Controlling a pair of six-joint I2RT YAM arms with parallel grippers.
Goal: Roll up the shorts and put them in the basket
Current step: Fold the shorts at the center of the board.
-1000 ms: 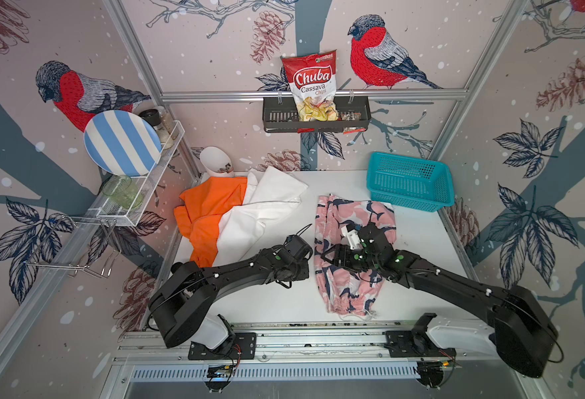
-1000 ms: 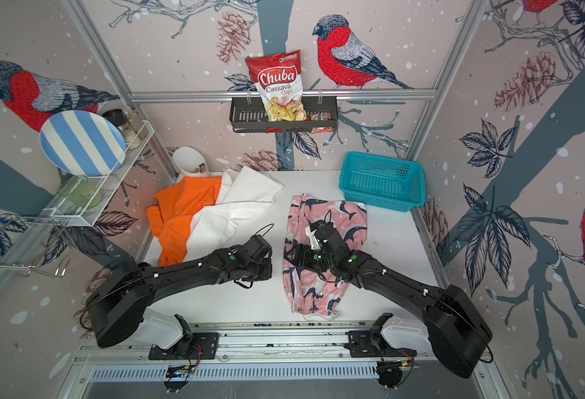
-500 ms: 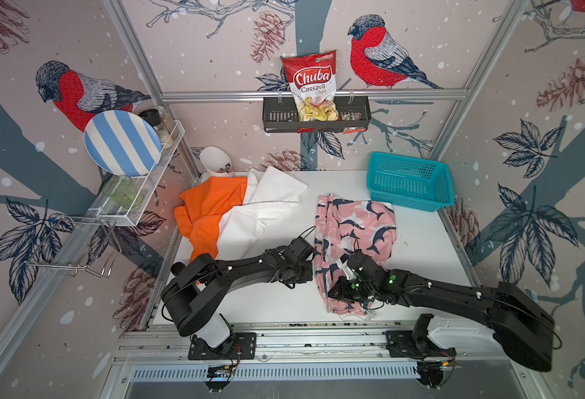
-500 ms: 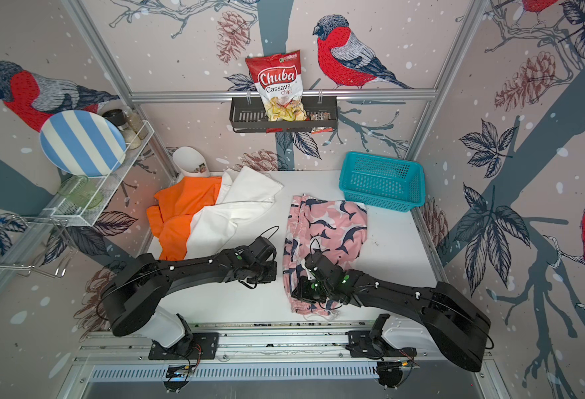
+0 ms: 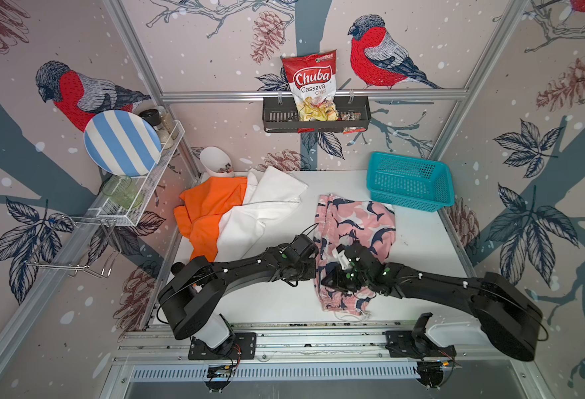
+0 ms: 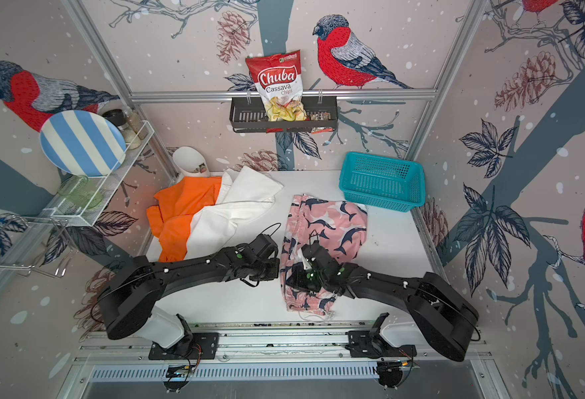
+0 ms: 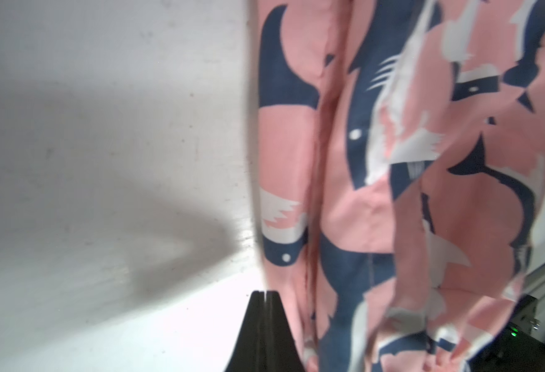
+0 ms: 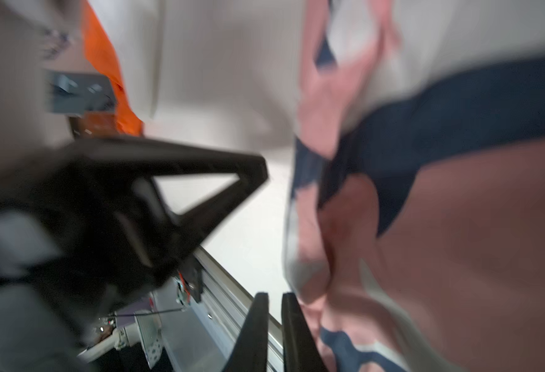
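Observation:
The pink shark-print shorts [image 5: 353, 221] [image 6: 329, 221] lie lengthwise on the white table [image 5: 418, 248], right of centre. Orange shorts [image 5: 208, 214] and white shorts [image 5: 266, 207] are heaped together at the back left. My left gripper [image 5: 313, 273] [image 7: 265, 293] is shut and empty, low beside the left edge of the pink shorts [image 7: 377, 193]. My right gripper [image 5: 323, 281] [image 8: 275, 294] hovers over their near half, jaws a narrow slit apart with nothing between them and pink cloth [image 8: 457, 241] just beside one finger.
A teal basket [image 5: 410, 186] stands at the back right. A white cup [image 5: 215, 164] sits in the back left corner. A wire rack with a striped plate [image 5: 121, 143] hangs on the left wall. The aluminium rail [image 5: 284, 331] borders the table's front.
My right gripper slid from the shorts' middle towards their near end and its jaws narrowed from wide to a slit. My left gripper shut and moved closer to the shorts' left edge.

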